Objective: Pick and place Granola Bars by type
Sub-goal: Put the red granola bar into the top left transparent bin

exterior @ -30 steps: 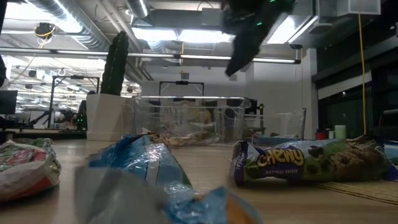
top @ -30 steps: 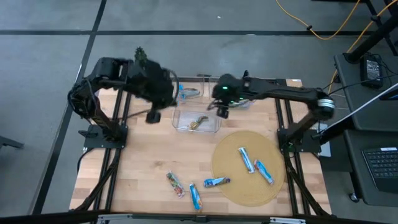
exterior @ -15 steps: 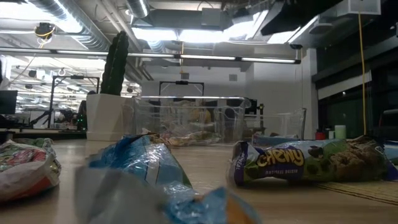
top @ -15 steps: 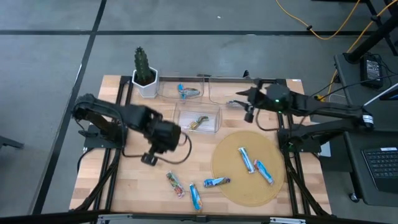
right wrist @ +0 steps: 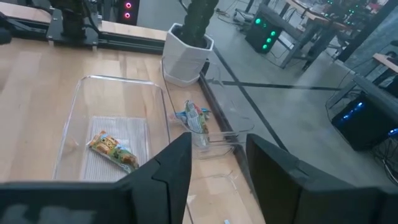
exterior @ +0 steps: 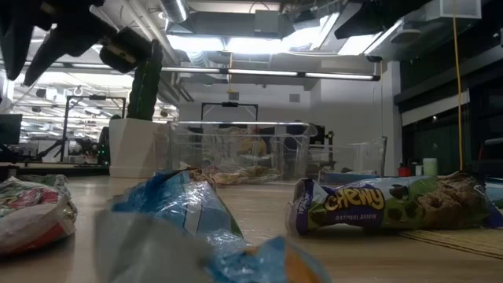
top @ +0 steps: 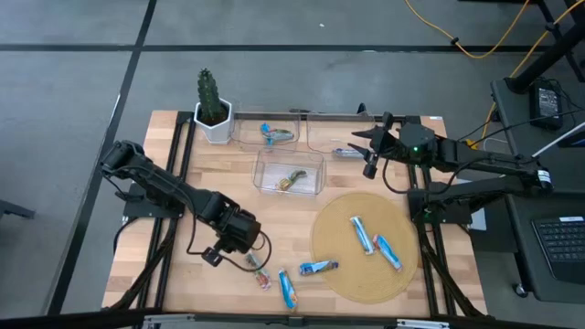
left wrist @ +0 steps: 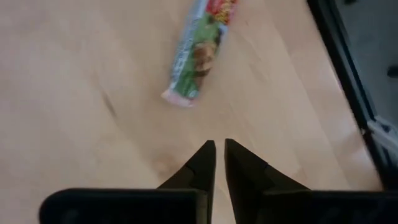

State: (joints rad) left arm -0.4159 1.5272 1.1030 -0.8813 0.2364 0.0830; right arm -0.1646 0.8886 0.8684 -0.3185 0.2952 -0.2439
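Note:
A red and green granola bar [top: 259, 271] [left wrist: 198, 57] lies flat on the wooden table near its near edge. My left gripper [top: 247, 252] [left wrist: 219, 155] hovers just short of it, shut and empty. Two blue bars [top: 288, 291] [top: 318, 268] lie beside it, and two more [top: 363, 234] [top: 388, 253] lie on the round mat. A gold bar [top: 292, 178] [right wrist: 112, 149] sits in the middle clear bin, and a blue one [top: 271, 135] [right wrist: 194, 118] in a far bin. My right gripper [top: 370, 153] [right wrist: 217, 168] hangs open above the table's far right part.
Clear bins [top: 315, 187] stand in the table's far half, with a potted cactus [top: 212, 108] at the far left corner. A round tan mat [top: 343, 274] covers the near right part. Metal frame rails [top: 174, 228] run along the left and right edges.
My left arm has swung from the far side beside the cactus toward the near edge and come down close to the red and green bar. My right gripper has drawn back from above the middle bin toward the table's far right. No bar has moved.

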